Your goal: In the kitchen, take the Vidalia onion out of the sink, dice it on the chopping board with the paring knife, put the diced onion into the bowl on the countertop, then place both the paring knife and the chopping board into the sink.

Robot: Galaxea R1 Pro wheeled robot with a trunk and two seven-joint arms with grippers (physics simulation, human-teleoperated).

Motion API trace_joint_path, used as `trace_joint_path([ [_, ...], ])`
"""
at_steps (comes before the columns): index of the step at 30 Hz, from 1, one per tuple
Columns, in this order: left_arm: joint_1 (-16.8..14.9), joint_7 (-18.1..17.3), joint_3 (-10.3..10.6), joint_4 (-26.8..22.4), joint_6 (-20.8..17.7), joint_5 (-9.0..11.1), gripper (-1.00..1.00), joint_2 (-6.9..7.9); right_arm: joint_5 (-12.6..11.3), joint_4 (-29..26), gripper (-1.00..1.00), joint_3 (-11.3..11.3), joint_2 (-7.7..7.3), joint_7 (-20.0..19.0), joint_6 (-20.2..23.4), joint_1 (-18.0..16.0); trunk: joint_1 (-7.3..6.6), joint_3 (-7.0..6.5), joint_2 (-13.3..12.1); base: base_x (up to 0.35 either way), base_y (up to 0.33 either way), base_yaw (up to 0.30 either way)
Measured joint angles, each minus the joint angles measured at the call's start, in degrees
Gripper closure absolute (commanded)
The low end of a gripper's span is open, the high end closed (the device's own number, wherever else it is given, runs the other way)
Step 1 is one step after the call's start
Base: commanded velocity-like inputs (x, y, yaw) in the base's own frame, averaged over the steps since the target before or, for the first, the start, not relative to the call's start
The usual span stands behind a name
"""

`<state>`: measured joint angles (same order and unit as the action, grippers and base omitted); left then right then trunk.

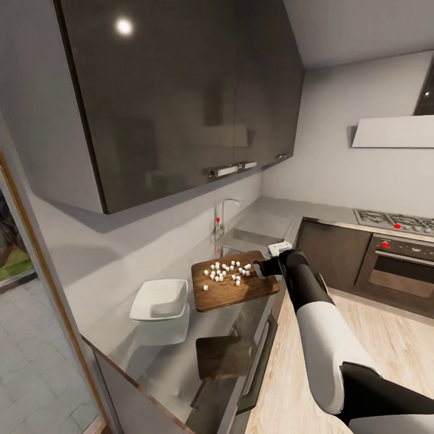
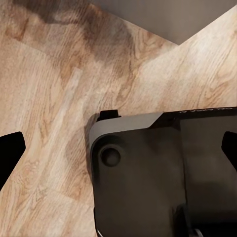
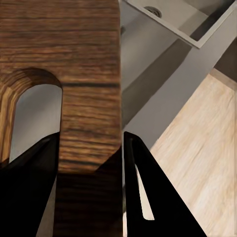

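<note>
The dark brown chopping board (image 1: 235, 283) hangs roughly level above the grey countertop (image 1: 150, 361), with several white diced onion pieces (image 1: 228, 271) on it. My right gripper (image 1: 265, 268) is shut on the board's right end. In the right wrist view its fingers (image 3: 143, 182) clamp the wood (image 3: 89, 74) beside a handle cut-out. The white bowl (image 1: 160, 300) sits on the countertop just left of the board. The sink (image 1: 260, 228) with its chrome tap (image 1: 223, 214) lies behind the board; its basin (image 3: 182, 22) has a round drain. My left gripper (image 2: 118, 148) is open over the floor. The paring knife is out of view.
Dark wall cabinets (image 1: 181, 90) hang above the countertop. A hob (image 1: 395, 220) and oven (image 1: 401, 265) stand at the right under a white hood (image 1: 392, 132). Wood floor (image 1: 398, 343) lies to my right. My own dark base (image 2: 163, 173) sits beneath the left gripper.
</note>
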<state>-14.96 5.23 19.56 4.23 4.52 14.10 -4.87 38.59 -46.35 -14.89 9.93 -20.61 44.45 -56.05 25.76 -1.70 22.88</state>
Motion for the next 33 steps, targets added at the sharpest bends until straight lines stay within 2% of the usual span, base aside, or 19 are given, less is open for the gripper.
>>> trace_joint_path([
  [15,0.00,-0.12,0.00,0.00,0.16,-0.01,-1.00,-0.09,-0.35,0.44,1.00,0.21,0.00,0.77,3.23,-0.13,0.00,0.00,0.00,0.000,0.000,0.000],
  [17,0.00,-1.09,0.00,0.00,0.18,-0.01,-1.00,-0.09,-0.44,0.44,1.00,0.21,0.00,0.67,3.82,-0.23,0.00,0.00,0.00,0.000,0.000,0.000],
  [19,0.00,-1.59,0.00,0.00,0.22,0.00,-1.00,-0.09,-1.09,0.43,1.00,0.21,0.00,0.64,3.97,-0.24,0.00,0.00,0.00,0.000,0.000,0.000],
  [23,0.00,-1.88,0.00,0.00,0.24,0.00,-1.00,-0.09,-5.03,0.44,1.00,0.30,0.00,0.68,4.97,-0.38,0.00,0.00,0.00,0.000,0.000,0.000],
  [25,0.00,-1.97,0.00,0.00,0.25,0.00,-1.00,-0.09,-6.04,0.44,1.00,0.77,0.00,0.71,6.11,-0.46,0.00,0.00,0.00,0.000,0.000,0.000],
  [33,0.00,-2.03,0.00,0.00,0.25,0.00,-1.00,-0.24,-6.51,0.43,1.00,2.45,0.00,0.73,6.79,-0.60,0.00,0.00,0.00,0.000,0.000,0.000],
])
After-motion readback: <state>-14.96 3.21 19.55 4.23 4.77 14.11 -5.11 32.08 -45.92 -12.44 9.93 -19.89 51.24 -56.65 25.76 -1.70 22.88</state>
